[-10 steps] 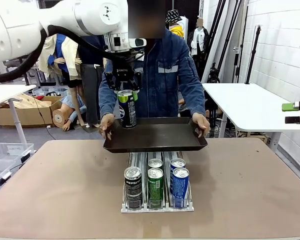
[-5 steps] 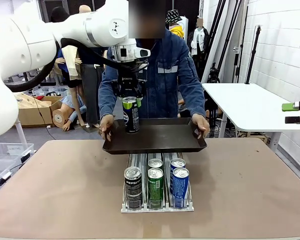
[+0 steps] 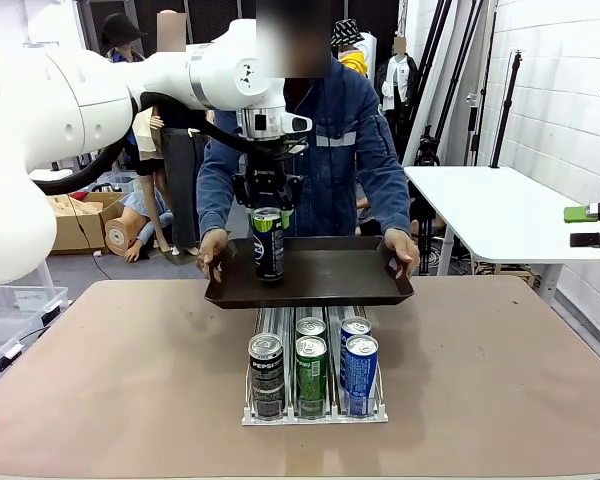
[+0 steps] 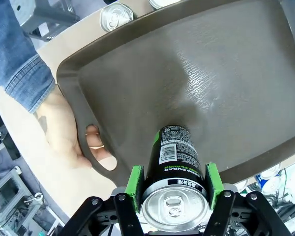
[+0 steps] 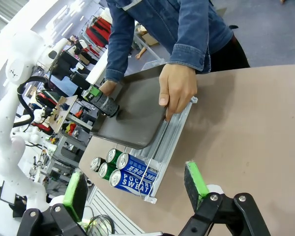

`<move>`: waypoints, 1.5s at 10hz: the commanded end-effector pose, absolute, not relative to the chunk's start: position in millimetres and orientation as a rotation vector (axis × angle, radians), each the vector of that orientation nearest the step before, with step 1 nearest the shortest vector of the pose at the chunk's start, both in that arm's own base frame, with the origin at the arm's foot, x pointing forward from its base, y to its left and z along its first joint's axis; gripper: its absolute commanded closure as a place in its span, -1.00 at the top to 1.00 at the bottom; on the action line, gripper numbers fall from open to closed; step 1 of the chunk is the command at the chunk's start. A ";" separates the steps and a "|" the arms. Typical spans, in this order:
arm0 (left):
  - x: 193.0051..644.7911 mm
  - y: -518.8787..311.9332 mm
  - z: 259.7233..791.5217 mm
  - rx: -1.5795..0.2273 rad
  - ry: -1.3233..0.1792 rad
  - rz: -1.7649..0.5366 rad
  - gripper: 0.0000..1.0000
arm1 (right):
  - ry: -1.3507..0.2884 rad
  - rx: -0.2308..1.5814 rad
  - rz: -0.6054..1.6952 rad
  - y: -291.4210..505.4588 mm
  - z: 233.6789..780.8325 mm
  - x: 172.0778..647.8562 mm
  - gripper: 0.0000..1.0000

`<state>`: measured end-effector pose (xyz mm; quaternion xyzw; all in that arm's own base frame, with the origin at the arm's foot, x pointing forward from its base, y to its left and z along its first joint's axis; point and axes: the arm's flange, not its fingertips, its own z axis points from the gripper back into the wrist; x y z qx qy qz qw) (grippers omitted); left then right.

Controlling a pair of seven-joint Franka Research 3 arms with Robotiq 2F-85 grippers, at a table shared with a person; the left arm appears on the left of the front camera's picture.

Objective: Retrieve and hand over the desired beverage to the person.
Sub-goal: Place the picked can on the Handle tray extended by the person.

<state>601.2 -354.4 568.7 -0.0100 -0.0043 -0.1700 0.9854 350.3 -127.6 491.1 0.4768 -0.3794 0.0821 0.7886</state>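
White and bulky, the left arm sweeps in from the left side of the front view and bends down at the wrist, so that the left pincer (image 3: 267, 215) points straight down in front of the person (image 3: 345, 150). Its green pads are clamped on the top of a black-and-green can (image 3: 268, 245), one pad on each side just under the rim, and the can hangs upright below it. The can's base is at the surface of a dark brown tray (image 3: 340, 278), near the tray's left end; whether it rests there or is just above cannot be told. The person holds the tray level with both hands, one hand (image 3: 212, 250) at each short side, over the far edge of the desk (image 3: 130, 380). In the left wrist view the can (image 4: 174, 152) shows its silver lid and a label panel with "ZERO SUGAR" in small print. Below the tray a rack (image 3: 315, 415) on the desk holds cans in three lanes: a black can (image 3: 266, 375) reading "PEPSI", a green can (image 3: 311, 375), and a blue can (image 3: 360, 372), which reads "POCARI SWEAT" in the right wrist view. The right pincer (image 5: 136, 186) has its fingers wide apart with nothing between them, well away from the tray.
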 end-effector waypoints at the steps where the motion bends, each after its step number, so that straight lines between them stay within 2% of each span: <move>1: 604.5 -360.5 574.1 0.012 -0.008 -0.327 -1.00 | -0.820 1.029 0.182 -126.9 490.8 350.4 1.00; 8: 603.3 -359.2 560.6 0.015 0.007 -0.324 -1.00 | -0.820 1.029 0.182 -126.9 490.8 350.4 1.00; 9: 603.1 -358.4 562.1 0.014 0.008 -0.323 -0.72 | -0.820 1.029 0.182 -126.9 490.8 350.4 1.00; 13: 597.4 -352.6 580.9 0.002 -0.011 -0.334 0.84 | -0.820 1.029 0.182 -126.9 490.8 350.4 1.00; 14: 594.6 -351.7 587.0 0.008 -0.026 -0.332 1.00 | -0.820 1.029 0.182 -126.9 490.8 350.4 1.00; 15: 591.1 -349.8 593.4 0.011 -0.033 -0.324 1.00 | -0.820 1.029 0.182 -126.9 490.8 350.4 1.00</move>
